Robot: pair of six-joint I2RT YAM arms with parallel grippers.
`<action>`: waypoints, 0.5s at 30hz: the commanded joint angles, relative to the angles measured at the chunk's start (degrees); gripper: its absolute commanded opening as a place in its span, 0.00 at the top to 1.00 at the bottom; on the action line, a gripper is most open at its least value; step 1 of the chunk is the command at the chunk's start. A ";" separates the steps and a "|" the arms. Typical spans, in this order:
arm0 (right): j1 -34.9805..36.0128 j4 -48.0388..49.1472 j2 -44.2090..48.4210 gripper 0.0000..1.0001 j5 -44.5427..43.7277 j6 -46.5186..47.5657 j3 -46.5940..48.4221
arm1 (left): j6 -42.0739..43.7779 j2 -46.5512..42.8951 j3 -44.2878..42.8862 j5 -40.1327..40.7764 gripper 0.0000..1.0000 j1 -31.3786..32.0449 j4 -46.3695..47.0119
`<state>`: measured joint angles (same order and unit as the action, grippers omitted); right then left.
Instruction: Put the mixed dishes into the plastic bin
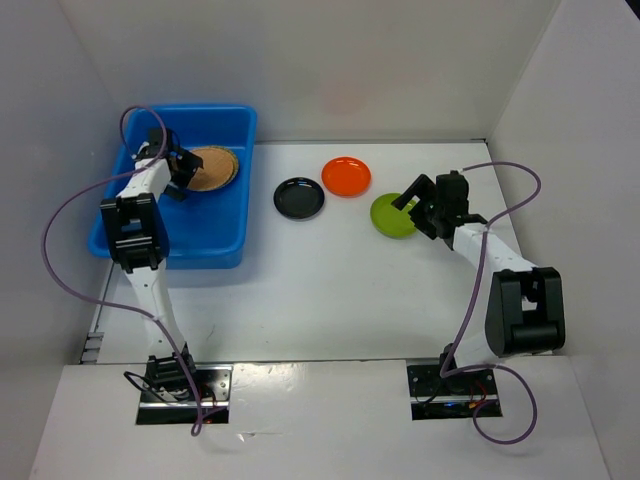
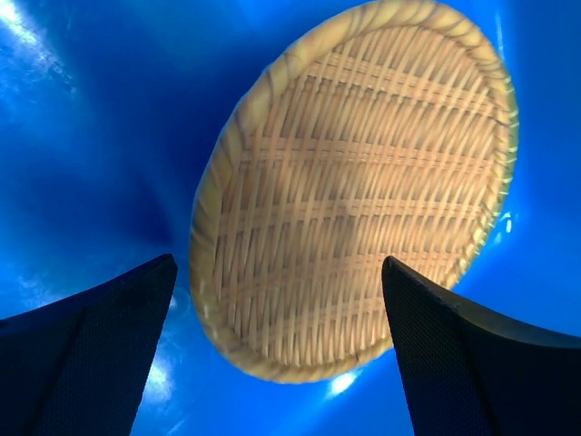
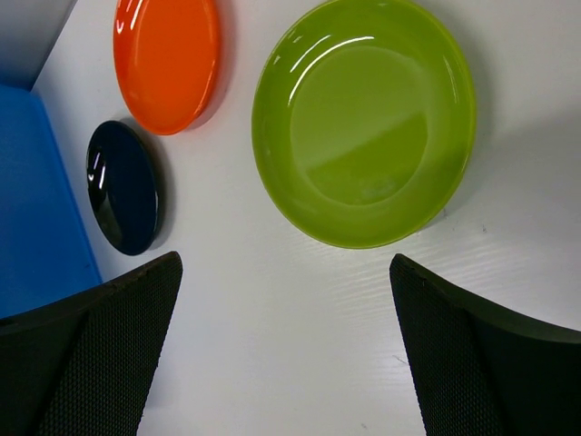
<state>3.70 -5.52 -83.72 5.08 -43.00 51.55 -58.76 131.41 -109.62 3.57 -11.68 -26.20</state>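
the left hand (image 1: 176,165) hangs inside the blue plastic bin (image 1: 215,245), fingers spread wide and empty, just above a tan woven plate (image 2: 354,182) lying flat on the bin's floor. that plate looks delivered, and the wide spread suits a release. whether a second plate lies under it i cannot tell. the right hand (image 3: 286,263), also wide and holding nothing, hovers over the lime green plate (image 3: 363,123) on the desk (image 1: 330,290), likely lining up a pick. the orange plate (image 1: 346,176) and black plate (image 1: 299,198) sit on the desk between bin and lime plate, not yet binned.
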 commanded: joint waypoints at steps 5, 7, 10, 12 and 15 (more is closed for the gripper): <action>-0.36 1.83 -1.53 0.00 -0.86 -0.15 1.36 | 2.94 3.32 -7.42 -2.07 0.00 0.43 2.47; -0.36 1.83 -1.53 0.00 -0.34 -0.15 1.36 | 5.23 4.99 -9.98 -3.48 0.00 1.05 0.89; -0.36 1.83 -2.06 0.00 0.27 -0.15 1.89 | 8.64 6.13 -15.26 -1.91 0.00 2.18 -3.15; -0.36 1.83 -2.59 0.00 0.28 -0.15 1.89 | 10.33 6.66 -17.37 3.07 0.00 3.07 -6.04; -0.36 1.83 -2.59 0.00 0.81 -0.15 1.89 | 12.97 6.66 -17.99 7.67 0.00 4.30 -7.20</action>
<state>3.70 -5.39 -86.02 5.52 -43.00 51.57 -50.50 137.82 -125.10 5.85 -8.91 -30.72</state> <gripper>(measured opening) 0.997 1.001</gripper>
